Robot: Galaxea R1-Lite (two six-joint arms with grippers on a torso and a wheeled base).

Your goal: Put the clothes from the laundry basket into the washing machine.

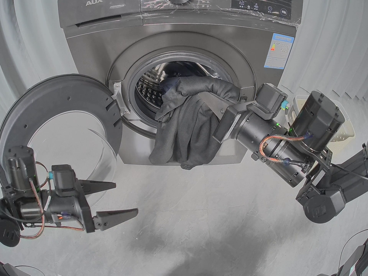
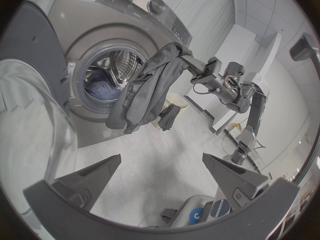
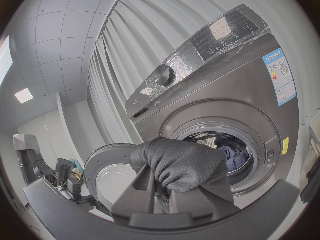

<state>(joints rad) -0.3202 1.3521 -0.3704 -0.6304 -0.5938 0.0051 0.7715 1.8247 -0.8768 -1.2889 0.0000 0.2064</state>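
A grey front-loading washing machine (image 1: 115,46) stands with its round door (image 1: 57,96) swung open to the left. My right gripper (image 1: 209,98) is shut on a dark grey garment (image 1: 188,131), held just in front of the drum opening (image 1: 151,91). The cloth bunches over the fingers (image 3: 143,184) and hangs down past the machine's front toward the floor. Blue clothes (image 3: 235,157) lie inside the drum. My left gripper (image 1: 126,198) hangs open and holds nothing, low at the left below the door. The pale laundry basket (image 1: 341,131) sits right of the machine, with another dark garment (image 2: 168,117) draped over its rim.
The open door (image 2: 26,50) juts out close beside my left arm. Grey tiled floor (image 1: 199,219) lies bare in front of the machine. White curtains (image 1: 337,39) hang behind and to both sides.
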